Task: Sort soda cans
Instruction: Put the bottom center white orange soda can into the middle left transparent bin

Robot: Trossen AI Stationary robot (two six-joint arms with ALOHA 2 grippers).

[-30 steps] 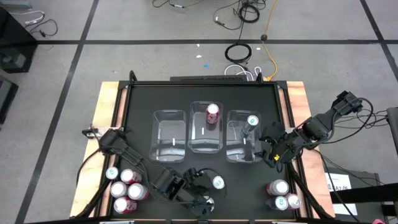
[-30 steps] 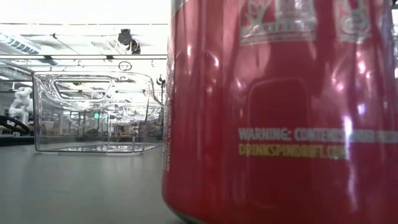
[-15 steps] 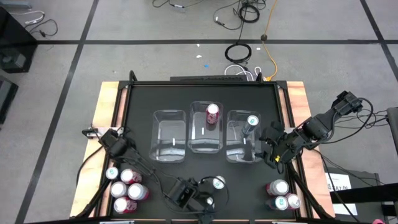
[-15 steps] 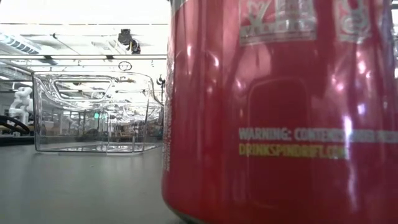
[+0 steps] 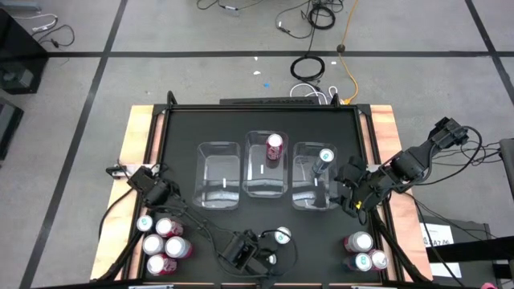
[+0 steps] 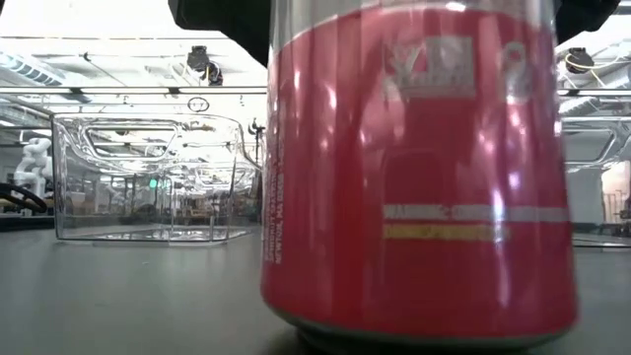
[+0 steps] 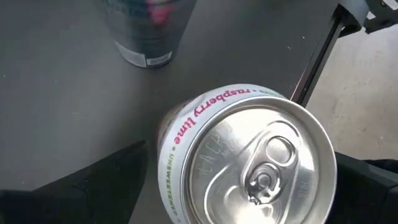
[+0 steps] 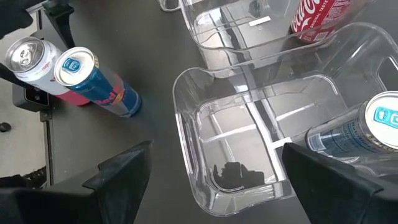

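A pink can marked "raspberry lime" [image 7: 249, 168] stands near the table's near edge and fills the low view [image 6: 414, 177]. My left gripper [image 7: 242, 186] [image 5: 259, 257] is over it, wide open. A second can [image 5: 281, 235] [image 7: 146, 31] stands just beyond. The middle clear bin [image 5: 266, 183] holds a red can [image 5: 275, 146], and the right bin [image 5: 305, 193] holds a blue-green can [image 5: 325, 156] [image 8: 360, 134]. My right gripper [image 5: 353, 194] [image 8: 217, 180] hovers open by the right bin's near right corner, touching nothing. My left gripper is open at the top of the raspberry lime can, not gripping it, one finger [image 7: 106, 186] on each side. It comes from above, slanting down. The can stands upright with its base [image 6: 414, 330] on the table.
The left clear bin [image 5: 218, 174] has no can in it. Several cans stand at the near left corner [image 5: 161, 245] and three at the near right corner [image 5: 363, 251] [image 8: 74, 68]. Wooden strips [image 5: 136, 136] edge the black table; cables lie on the floor beyond.
My left gripper has moved down over the raspberry lime can. In the low view the can has shifted slightly away, and dark gripper parts now show at its top. My right arm has kept still.
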